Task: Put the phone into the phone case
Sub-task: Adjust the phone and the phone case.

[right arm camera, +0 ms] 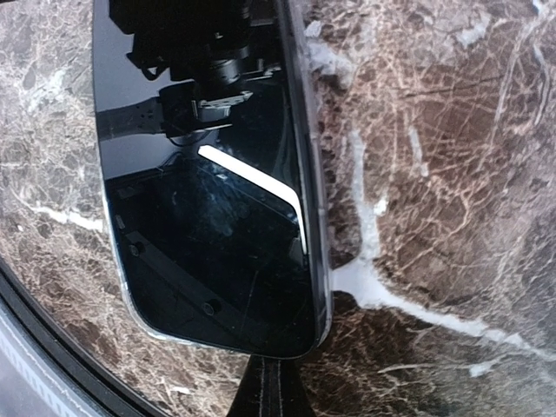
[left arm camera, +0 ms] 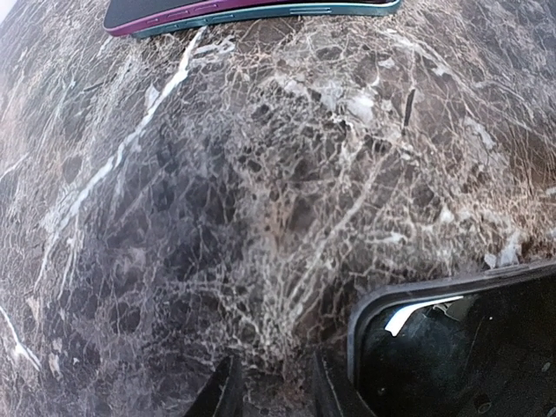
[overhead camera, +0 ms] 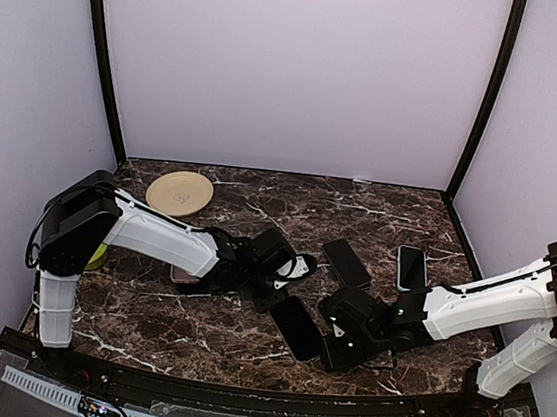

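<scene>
A glossy black phone (overhead camera: 295,327) lies near the table's front, between my two grippers. In the right wrist view the phone (right arm camera: 208,200) fills the upper left, with a dark rim along its right side. My right gripper (right arm camera: 274,382) is shut, its tips at the phone's near edge and holding nothing. In the left wrist view a black corner with a raised rim, which I take for the phone case (left arm camera: 408,300), shows at the lower right. I cannot tell how far the phone sits in it. My left gripper (left arm camera: 278,391) stands partly open just left of that corner, over bare marble.
On the marble table (overhead camera: 194,330), another dark phone or case (overhead camera: 346,262) and a teal-rimmed phone (overhead camera: 412,267) lie behind the right arm. A pinkish phone (overhead camera: 182,275) peeks from under the left arm. A yellow plate (overhead camera: 180,193) sits back left. A purple-and-teal phone edge (left arm camera: 252,10) lies ahead.
</scene>
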